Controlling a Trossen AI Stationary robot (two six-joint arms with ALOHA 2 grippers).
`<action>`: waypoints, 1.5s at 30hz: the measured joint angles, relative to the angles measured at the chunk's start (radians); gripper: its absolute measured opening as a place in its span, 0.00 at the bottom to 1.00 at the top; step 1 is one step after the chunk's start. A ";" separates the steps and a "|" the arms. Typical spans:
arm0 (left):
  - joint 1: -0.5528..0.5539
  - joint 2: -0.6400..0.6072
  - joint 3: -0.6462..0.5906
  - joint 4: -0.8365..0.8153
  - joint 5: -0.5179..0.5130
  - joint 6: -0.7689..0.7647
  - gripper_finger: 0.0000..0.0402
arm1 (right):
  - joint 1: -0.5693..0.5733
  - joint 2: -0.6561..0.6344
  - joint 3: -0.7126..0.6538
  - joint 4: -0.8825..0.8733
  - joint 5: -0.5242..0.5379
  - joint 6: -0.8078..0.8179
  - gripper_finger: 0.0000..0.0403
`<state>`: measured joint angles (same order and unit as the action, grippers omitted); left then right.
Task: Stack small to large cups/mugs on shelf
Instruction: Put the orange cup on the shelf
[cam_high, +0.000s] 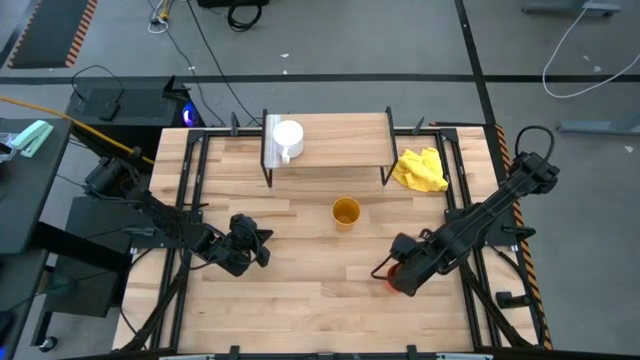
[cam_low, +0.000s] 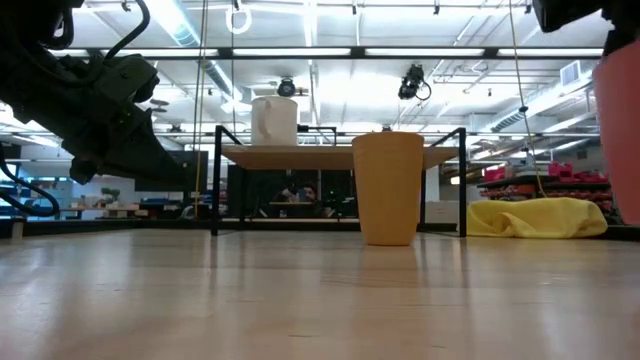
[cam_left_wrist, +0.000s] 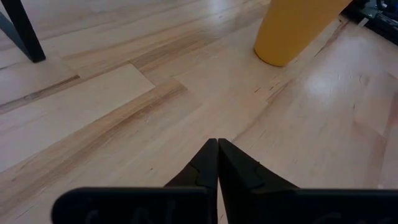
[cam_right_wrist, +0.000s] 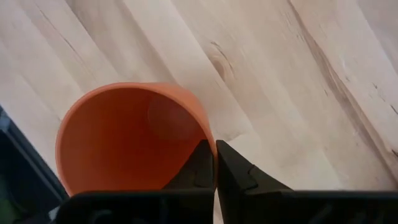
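A white mug (cam_high: 288, 135) (cam_low: 274, 120) stands on its base at the left end of the shelf (cam_high: 335, 150) (cam_low: 340, 156). The yellow-orange cup (cam_high: 346, 212) (cam_low: 388, 186) (cam_left_wrist: 292, 28) stands upright on the table in front of the shelf. My right gripper (cam_high: 393, 272) (cam_right_wrist: 215, 144) is shut on the orange-red cup (cam_high: 392, 281) (cam_right_wrist: 124, 140) (cam_low: 620, 130) near the table's right front. My left gripper (cam_high: 262, 246) (cam_left_wrist: 217, 142) hovers shut and empty over the table's left middle, pointing toward the yellow-orange cup. My right gripper pinches the orange-red cup's rim (cam_right_wrist: 205, 134) and wall, one finger (cam_right_wrist: 198, 167) inside the cup and the other (cam_right_wrist: 235, 167) outside. The fingers come from above, pointing steeply down. The cup hangs below them, opening up, its base just clear of the table.
A crumpled yellow cloth (cam_high: 420, 170) (cam_low: 535, 217) lies right of the shelf. The shelf's black legs (cam_high: 268, 178) (cam_low: 214, 190) stand on the table. Bare wood lies between the two grippers and in front of the yellow-orange cup.
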<state>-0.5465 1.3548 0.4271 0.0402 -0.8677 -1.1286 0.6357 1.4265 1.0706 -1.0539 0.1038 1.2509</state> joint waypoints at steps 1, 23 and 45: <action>0.000 0.000 0.000 0.000 0.000 0.000 0.03 | 0.000 -0.007 0.000 0.000 0.001 0.003 0.01; 0.000 0.000 0.000 0.000 0.000 -0.003 0.04 | -0.032 -0.046 0.320 -0.333 0.160 -0.007 0.01; 0.000 0.000 0.000 0.000 -0.002 0.000 0.06 | -0.730 -0.039 0.659 -0.327 0.167 -0.587 0.01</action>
<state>-0.5465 1.3548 0.4271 0.0402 -0.8694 -1.1290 -0.0942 1.3877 1.7291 -1.3813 0.2712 0.6639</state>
